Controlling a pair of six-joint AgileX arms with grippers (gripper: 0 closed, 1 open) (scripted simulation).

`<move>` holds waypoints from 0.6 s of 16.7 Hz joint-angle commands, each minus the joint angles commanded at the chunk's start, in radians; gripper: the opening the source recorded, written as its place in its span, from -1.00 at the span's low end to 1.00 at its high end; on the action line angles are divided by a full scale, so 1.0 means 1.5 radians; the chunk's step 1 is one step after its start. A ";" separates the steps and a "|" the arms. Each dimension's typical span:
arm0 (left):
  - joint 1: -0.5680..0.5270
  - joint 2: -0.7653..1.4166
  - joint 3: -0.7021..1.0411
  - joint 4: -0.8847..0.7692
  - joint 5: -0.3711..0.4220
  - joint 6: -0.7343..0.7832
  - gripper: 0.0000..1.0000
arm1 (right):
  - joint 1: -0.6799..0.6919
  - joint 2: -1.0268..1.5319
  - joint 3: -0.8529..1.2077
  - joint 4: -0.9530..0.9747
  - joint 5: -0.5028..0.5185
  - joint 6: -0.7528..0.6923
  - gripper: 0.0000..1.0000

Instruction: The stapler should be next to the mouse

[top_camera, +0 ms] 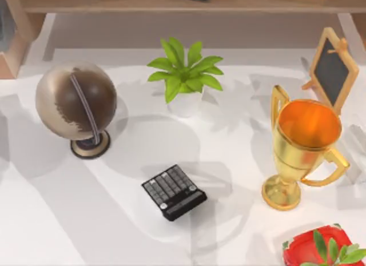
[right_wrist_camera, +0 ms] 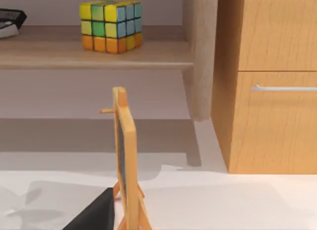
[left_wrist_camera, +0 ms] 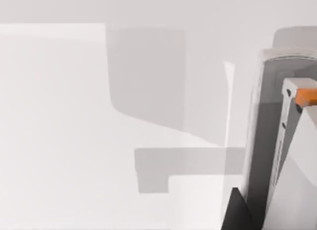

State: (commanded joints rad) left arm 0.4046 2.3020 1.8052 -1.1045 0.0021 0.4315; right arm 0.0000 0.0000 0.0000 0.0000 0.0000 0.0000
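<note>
A: Top view. Surface?
B: White table (top_camera: pixel 68 220). Globe (top_camera: pixel 76 103) left, potted plant (top_camera: pixel 184 76) far centre, black calculator (top_camera: pixel 174 191) near centre, gold trophy (top_camera: pixel 300 151) right, small chalkboard (top_camera: pixel 331 68) far right. Wooden shelf (top_camera: pixel 114 2) along the far edge.
A: Left wrist view?
B: Stapler (left_wrist_camera: pixel 270 141), whitish-grey, lying on the table. A dark wedge of the left gripper (left_wrist_camera: pixel 238 212) just beside it; grip cannot be told.
A: Right wrist view?
B: Chalkboard edge-on, colour cube (right_wrist_camera: pixel 110 26) on the shelf, wooden cabinet (right_wrist_camera: pixel 270 91). Right gripper (right_wrist_camera: pixel 96 215) low, near the chalkboard's foot; grip cannot be told.
</note>
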 joint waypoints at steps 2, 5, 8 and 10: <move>0.000 0.000 0.000 0.000 0.000 0.000 -1.00 | 0.000 0.000 0.000 0.000 0.000 0.000 1.00; 0.000 0.000 0.000 0.000 0.000 0.000 -0.85 | 0.000 0.000 0.000 0.000 0.000 0.000 1.00; 0.000 0.000 0.000 0.000 0.000 0.000 -0.40 | 0.000 0.000 0.000 0.000 0.000 0.000 1.00; 0.000 0.000 0.000 0.000 0.000 0.000 -0.10 | 0.000 0.000 0.000 0.000 0.000 0.000 1.00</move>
State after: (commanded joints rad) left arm 0.4046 2.3020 1.8052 -1.1045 0.0021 0.4315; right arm 0.0000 0.0000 0.0000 0.0000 0.0000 0.0000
